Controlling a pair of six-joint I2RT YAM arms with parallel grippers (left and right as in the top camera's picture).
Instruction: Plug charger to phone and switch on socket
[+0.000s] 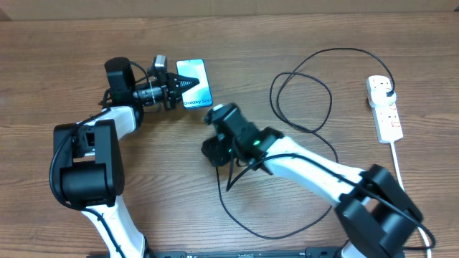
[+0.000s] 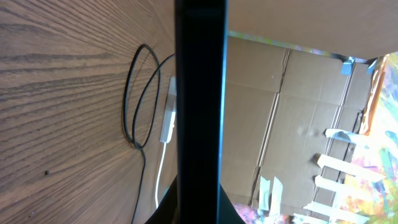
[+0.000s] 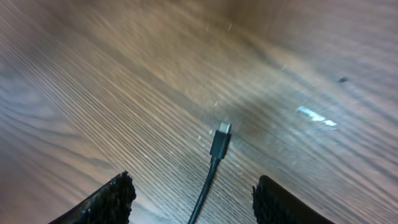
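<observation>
The phone (image 1: pixel 197 82), its blue screen lit, sits at the back left with my left gripper (image 1: pixel 174 87) shut on its left edge. In the left wrist view the phone (image 2: pixel 199 106) shows edge-on as a dark bar between the jaws. The charger cable (image 1: pixel 272 92) lies in loops across the middle of the table. Its small connector (image 3: pixel 221 140) lies loose on the wood, and the cable runs back between my right gripper's (image 3: pixel 194 186) open fingers without touching them. That gripper (image 1: pixel 215 115) hovers just right of the phone's lower end. The white socket (image 1: pixel 387 115) lies at the far right.
The socket's white cord (image 1: pixel 396 158) runs toward the front edge at the right. A long cable loop (image 1: pixel 265 235) curves across the front of the table under the right arm. Beyond the table edge stand cardboard sheets (image 2: pixel 298 106).
</observation>
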